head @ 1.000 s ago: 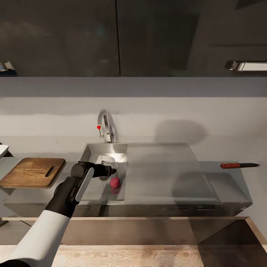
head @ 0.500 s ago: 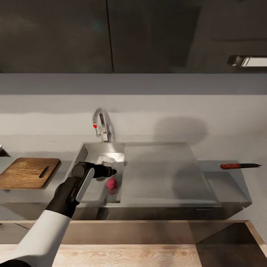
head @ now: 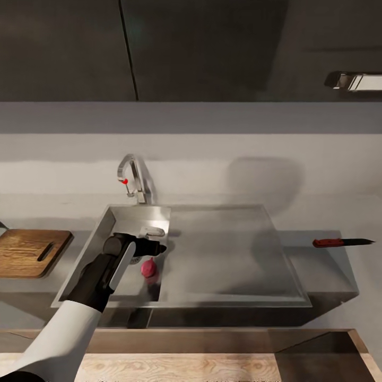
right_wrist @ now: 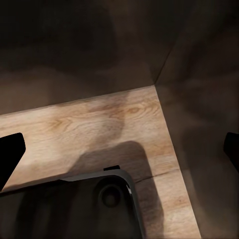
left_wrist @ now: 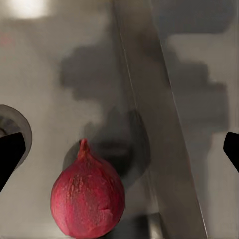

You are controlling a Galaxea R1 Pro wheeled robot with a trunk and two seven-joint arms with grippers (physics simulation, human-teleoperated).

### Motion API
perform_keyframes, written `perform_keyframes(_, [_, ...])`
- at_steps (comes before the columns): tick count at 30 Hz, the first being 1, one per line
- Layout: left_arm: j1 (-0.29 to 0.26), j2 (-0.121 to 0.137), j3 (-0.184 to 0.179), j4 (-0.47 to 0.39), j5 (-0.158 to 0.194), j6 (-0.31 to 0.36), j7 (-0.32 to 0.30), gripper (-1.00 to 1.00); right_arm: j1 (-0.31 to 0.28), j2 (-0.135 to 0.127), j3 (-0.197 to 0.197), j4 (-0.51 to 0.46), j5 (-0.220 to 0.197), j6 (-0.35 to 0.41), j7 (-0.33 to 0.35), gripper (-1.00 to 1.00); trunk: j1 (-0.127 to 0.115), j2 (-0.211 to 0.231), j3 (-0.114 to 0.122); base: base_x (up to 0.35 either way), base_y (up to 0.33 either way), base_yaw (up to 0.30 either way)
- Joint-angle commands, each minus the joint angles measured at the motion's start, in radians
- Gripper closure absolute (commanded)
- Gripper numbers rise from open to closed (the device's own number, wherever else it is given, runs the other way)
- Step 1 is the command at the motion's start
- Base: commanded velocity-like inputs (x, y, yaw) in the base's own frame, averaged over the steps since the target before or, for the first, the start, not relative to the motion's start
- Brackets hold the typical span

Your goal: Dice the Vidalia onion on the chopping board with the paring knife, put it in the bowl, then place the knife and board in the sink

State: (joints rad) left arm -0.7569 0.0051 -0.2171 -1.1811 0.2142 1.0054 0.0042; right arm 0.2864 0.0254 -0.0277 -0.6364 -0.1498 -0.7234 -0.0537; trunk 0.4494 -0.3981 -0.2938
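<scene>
Camera view shifted rightward since earlier

head: high, facing forward and down over the sink (head: 114, 254), surface (head: 329, 265) and wall cabinets, mid-range | left wrist: close, looking down into the sink basin at the onion (left_wrist: 87, 199) | right wrist: low, facing the wooden floor (right_wrist: 99, 129) | shared: head and left wrist both take in onion (head: 148, 268) and basin

The Vidalia onion (head: 149, 268) lies in the sink (head: 233, 254), chopping board (head: 29, 252) left, paring knife (head: 342, 243) right.
</scene>
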Motion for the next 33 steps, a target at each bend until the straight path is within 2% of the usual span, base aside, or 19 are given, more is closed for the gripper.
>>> perform_keyframes(1, [-0.001,0.001,-0.001,0.000,0.002,0.004,0.000,-1.00,0.000,0.001,-0.001,-0.002,-0.002,-0.001,0.000,-1.00,0.001,-0.002,-0.003,0.007,-0.007,0.000])
perform_keyframes(33, [-0.001,0.007,0.000,0.004,0.002,0.004,0.000,-1.00,0.000,0.001,-0.001,-0.002,-0.001,-0.001,-0.001,-1.00,0.001,-0.002,-0.055,0.001,0.039,0.000])
